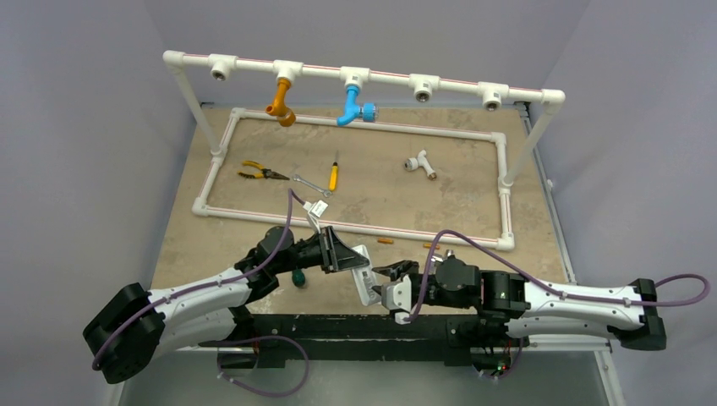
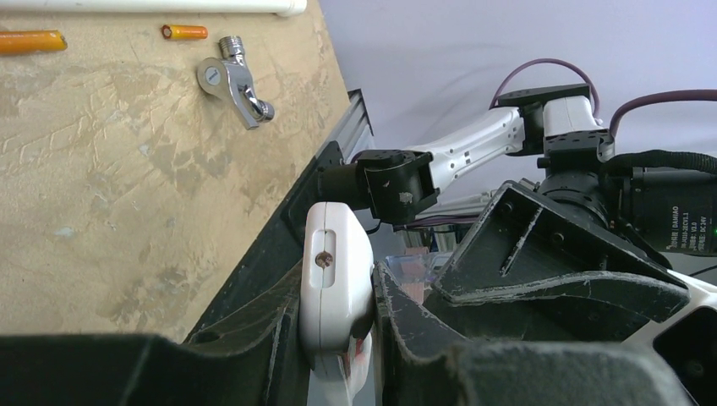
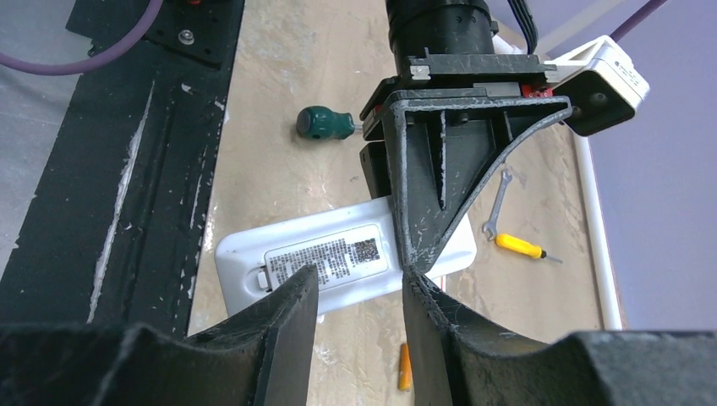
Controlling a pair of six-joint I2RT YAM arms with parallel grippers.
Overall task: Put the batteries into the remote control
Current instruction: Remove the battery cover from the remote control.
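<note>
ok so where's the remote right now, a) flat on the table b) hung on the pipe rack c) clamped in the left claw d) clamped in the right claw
c, the left claw is shut on the remote by its front and back, holding it up off the table.

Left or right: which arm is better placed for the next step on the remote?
Right. The left gripper is shut on the remote control, holding it. The right gripper is open and empty, fingertips by the remote's labelled back, so it is probably free to work there.
</note>
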